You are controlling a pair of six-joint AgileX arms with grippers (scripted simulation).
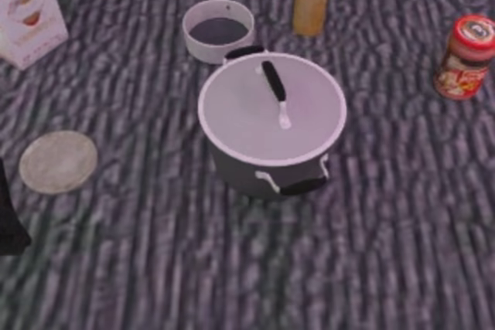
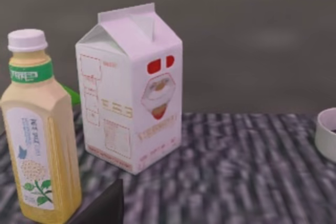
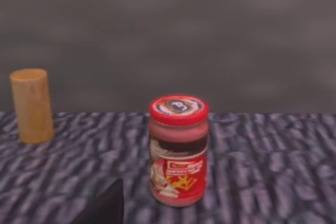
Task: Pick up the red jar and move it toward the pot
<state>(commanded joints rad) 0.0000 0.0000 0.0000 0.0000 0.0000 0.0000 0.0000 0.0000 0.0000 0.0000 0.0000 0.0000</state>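
The red jar (image 1: 465, 56) stands upright at the table's far right, with a red lid and a red, yellow and white label. The right wrist view looks straight at the red jar (image 3: 178, 150), a short way off, and a dark part of my right gripper (image 3: 102, 207) shows at that view's edge, apart from the jar. The pot (image 1: 271, 121), dark grey with a pale lid and black handles, sits in the middle of the table. My right arm is out of the top view. My left arm (image 1: 9, 222) shows as a dark shape at the left edge.
A white-walled bowl (image 1: 218, 30) stands just behind the pot. An orange-yellow cylinder (image 1: 311, 0) is at the back. A white carton (image 1: 27, 9) is at the back left, with a yellow drink bottle (image 2: 39, 129) near it. A pale round disc (image 1: 58, 161) lies at the left.
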